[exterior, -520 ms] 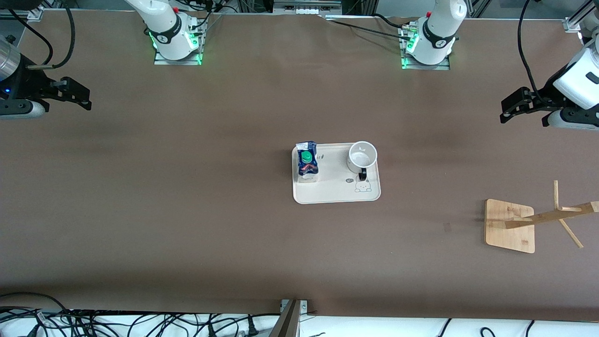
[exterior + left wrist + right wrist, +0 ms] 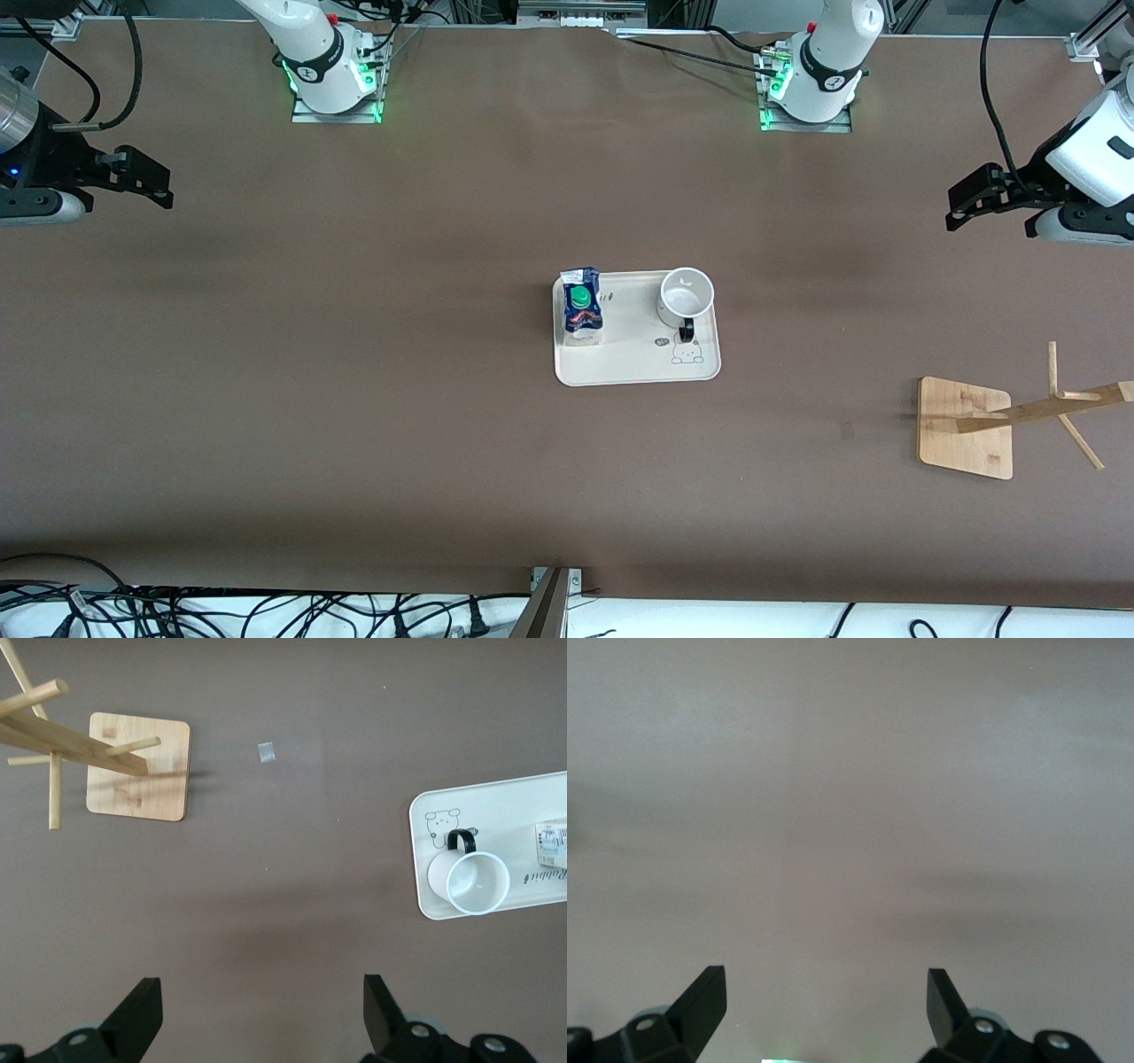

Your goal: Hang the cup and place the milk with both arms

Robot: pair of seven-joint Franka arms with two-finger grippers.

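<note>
The white cup [image 2: 686, 297] with a black handle stands upright on a cream tray [image 2: 638, 363] at mid-table, its handle toward the front camera. The blue and white milk carton [image 2: 582, 307] with a green cap stands on the same tray, toward the right arm's end. My left gripper [image 2: 961, 208] is open and empty, over bare table at the left arm's end. Its wrist view shows the gripper [image 2: 264, 1014], the cup [image 2: 477, 883], the tray [image 2: 505, 811] and an edge of the carton [image 2: 551, 840]. My right gripper [image 2: 155, 186] is open and empty over bare table at the right arm's end [image 2: 827, 1001].
A wooden mug rack [image 2: 966, 428] with slanted pegs stands toward the left arm's end, nearer the front camera than the tray; it also shows in the left wrist view [image 2: 139, 766]. Cables lie along the table's front edge.
</note>
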